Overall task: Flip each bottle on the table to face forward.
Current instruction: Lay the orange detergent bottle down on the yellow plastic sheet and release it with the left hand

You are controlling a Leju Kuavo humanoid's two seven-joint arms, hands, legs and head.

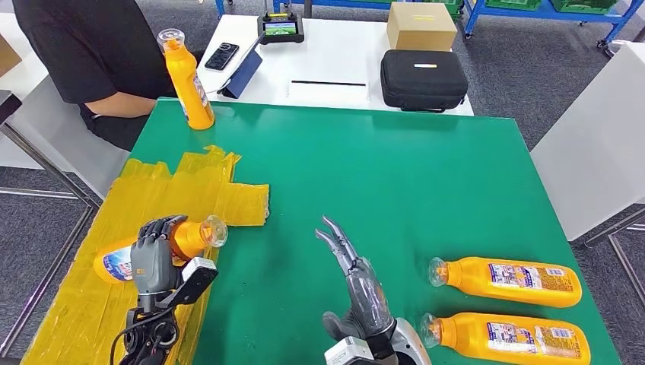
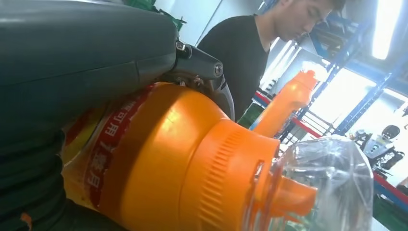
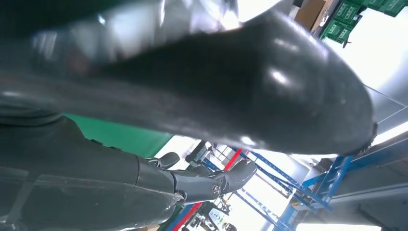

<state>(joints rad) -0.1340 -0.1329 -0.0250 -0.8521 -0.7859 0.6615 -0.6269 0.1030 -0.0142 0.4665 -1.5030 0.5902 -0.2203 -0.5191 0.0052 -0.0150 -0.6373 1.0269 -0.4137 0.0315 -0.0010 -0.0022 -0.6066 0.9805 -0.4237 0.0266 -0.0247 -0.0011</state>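
The left hand's fingers (image 1: 158, 228) are curling over the shoulder of an orange bottle (image 1: 182, 239) and clamping it where it is lying on its side on the yellow taped patch (image 1: 190, 190) at the near left of the green counter (image 1: 380, 175), its clear-capped neck pointing toward the counter's middle. In the left wrist view the same bottle (image 2: 183, 163) is filling the frame, with the thick grey thumb (image 2: 86, 43) pressing across its labelled body and the clear cap (image 2: 327, 187) sticking out beyond the orange collar. The left hand (image 1: 152, 262) is sitting over the bottle's middle. The right hand's fingers (image 1: 338, 239) are standing apart and stretched out straight, holding nothing, with the right hand (image 1: 365, 293) hovering above bare green surface near the front edge. Just to its right, two more orange bottles are lying on their sides, one (image 1: 506, 280) behind the other (image 1: 506, 334), both with caps pointing toward the right hand and labels facing up. A fourth bottle (image 1: 186, 80) is standing upright at the far left corner of the counter, beside a person in a black shirt (image 1: 84, 46). Beyond it, a white table (image 1: 327, 53) is carrying a phone (image 1: 221, 55), a controller (image 1: 280, 27), a black case (image 1: 423, 79) and a cardboard box (image 1: 420, 26).
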